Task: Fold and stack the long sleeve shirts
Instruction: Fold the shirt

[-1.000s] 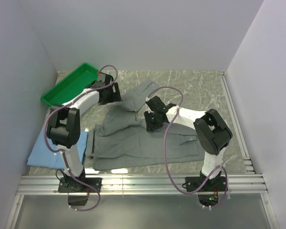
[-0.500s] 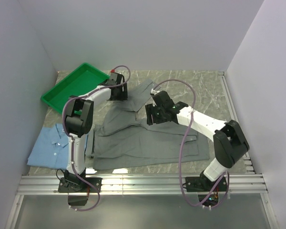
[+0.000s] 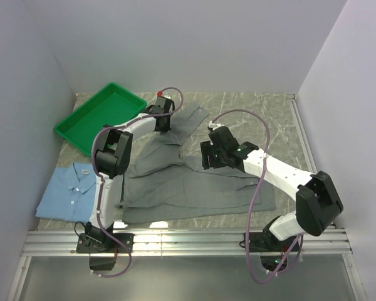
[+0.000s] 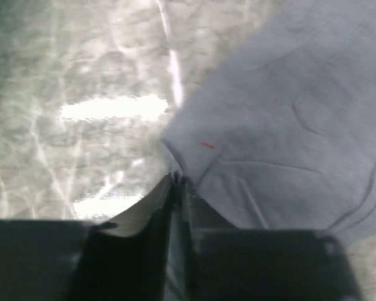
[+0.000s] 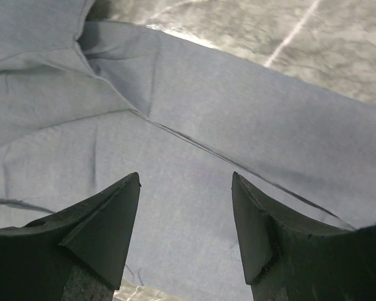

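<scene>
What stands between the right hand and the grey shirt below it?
Nothing visible. The right hand hangs open directly over the grey shirt, and its wrist view shows only bare grey cloth between the fingers. The green tray and blue shirt lie far to its left.

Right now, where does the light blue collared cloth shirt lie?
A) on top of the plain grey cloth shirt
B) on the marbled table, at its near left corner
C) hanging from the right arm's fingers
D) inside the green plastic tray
B: in the top view the light blue collared cloth shirt lies flat on the marbled table at the near left corner, apart from the green plastic tray and not on the plain grey cloth shirt.
</scene>
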